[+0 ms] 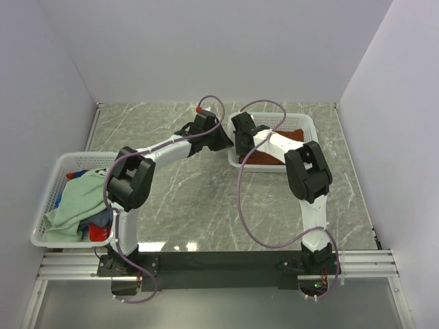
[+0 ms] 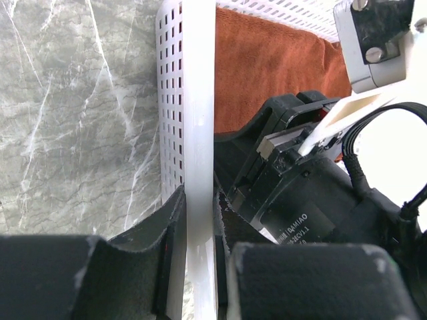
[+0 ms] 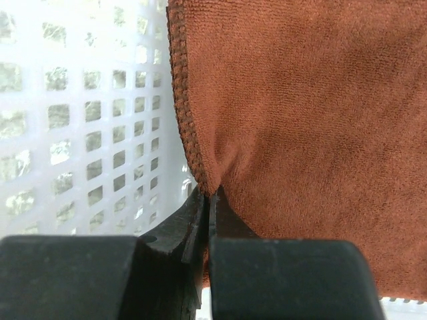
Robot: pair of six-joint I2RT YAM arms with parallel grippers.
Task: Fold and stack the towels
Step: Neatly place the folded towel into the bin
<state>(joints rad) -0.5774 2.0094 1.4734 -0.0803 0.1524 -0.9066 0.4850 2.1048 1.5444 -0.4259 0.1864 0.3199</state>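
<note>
The right gripper (image 3: 210, 200) had its black jaws pinched together on the stitched edge of the rust-brown towel (image 3: 313, 120), puckering the cloth there, with the white mesh basket (image 3: 87, 120) showing bare just beside it.

towel (image 3: 313, 113): rust cloth, fuzzy matt | basket (image 3: 87, 133): white perforated plastic | table (image 2: 73, 133): smooth marbled

Table (image 1: 206, 205): grey marble-patterned top with pale veins, enclosed by white walls on three sides.
Left basket (image 1: 48, 199): white mesh, sitting at the table's left edge, towards the near side.
Right basket (image 1: 302, 122): white mesh, sitting further back, right of centre, well apart from the other.
</note>
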